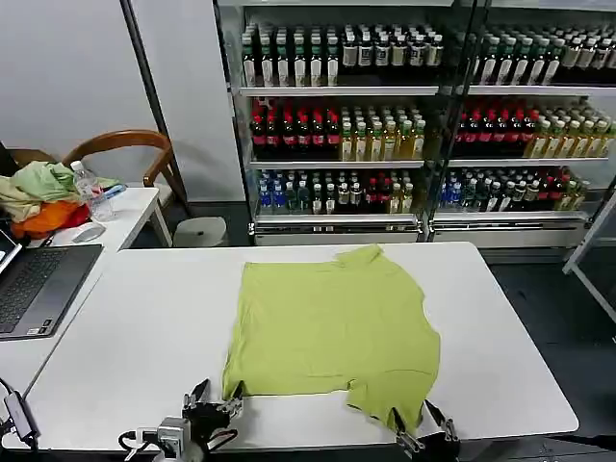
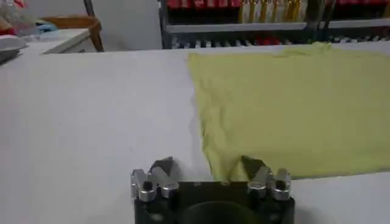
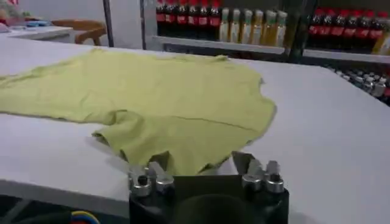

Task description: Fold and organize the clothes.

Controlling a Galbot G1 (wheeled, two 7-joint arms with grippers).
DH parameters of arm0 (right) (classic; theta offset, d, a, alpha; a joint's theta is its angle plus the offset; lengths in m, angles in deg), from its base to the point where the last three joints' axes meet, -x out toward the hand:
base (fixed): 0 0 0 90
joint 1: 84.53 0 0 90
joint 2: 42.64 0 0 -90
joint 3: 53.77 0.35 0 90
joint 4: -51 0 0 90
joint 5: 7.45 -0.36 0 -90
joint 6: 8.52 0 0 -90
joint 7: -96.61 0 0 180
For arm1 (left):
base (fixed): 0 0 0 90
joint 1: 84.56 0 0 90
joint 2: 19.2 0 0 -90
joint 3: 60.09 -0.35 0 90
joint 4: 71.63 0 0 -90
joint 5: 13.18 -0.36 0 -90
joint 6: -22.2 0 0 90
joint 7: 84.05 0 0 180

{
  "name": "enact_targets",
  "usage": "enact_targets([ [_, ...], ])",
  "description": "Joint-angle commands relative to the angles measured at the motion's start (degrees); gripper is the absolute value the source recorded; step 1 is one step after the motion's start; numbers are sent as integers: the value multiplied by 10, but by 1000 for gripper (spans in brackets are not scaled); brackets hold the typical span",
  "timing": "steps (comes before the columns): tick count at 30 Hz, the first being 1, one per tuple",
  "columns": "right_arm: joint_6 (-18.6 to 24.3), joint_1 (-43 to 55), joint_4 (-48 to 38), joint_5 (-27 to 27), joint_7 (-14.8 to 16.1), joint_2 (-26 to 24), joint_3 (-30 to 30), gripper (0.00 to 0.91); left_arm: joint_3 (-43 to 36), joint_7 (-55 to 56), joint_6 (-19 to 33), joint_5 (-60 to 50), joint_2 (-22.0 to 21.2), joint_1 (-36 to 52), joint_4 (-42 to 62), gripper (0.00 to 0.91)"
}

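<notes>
Wrinkled lime cotton T-shirt [image 1: 332, 332] lies flat; left gripper [image 1: 214, 401] and right gripper [image 1: 424, 427] fingers closed.

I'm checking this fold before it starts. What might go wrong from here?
The left gripper is closed on the T-shirt's near corner and may pinch only the thin edge. The right gripper is closed on a rumpled sleeve that overhangs the table edge, so it may hold bunched cloth or drag it off.

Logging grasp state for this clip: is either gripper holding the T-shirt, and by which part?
Both are holding it. The left gripper and right gripper are closed on the T-shirt's near edge.
</notes>
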Motion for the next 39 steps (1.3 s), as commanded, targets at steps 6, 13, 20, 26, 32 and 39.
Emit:
enact_targets([
  [6, 0, 3, -4, -6, 0, 0, -6, 0, -24, -1, 11, -12, -5, -3, 10, 50],
  [13, 20, 4, 11, -6, 10, -5, 6, 0, -16, -23, 25, -20, 0, -7, 0, 40],
  [20, 22, -45, 51, -3, 26, -35, 23, 0, 7, -30, 26, -26, 10, -48, -39, 40],
  [26, 36, -88, 88, 12, 37, -47, 35, 0, 45, -30, 38, -25, 22, -117, -83, 40],
  [32, 33, -119, 113, 23, 35, -52, 46, 0, 68, -29, 36, -25, 33, -171, -124, 40],
  [39, 30, -151, 148, 38, 28, -62, 69, 0, 102, -29, 32, -25, 50, -226, -155, 40],
])
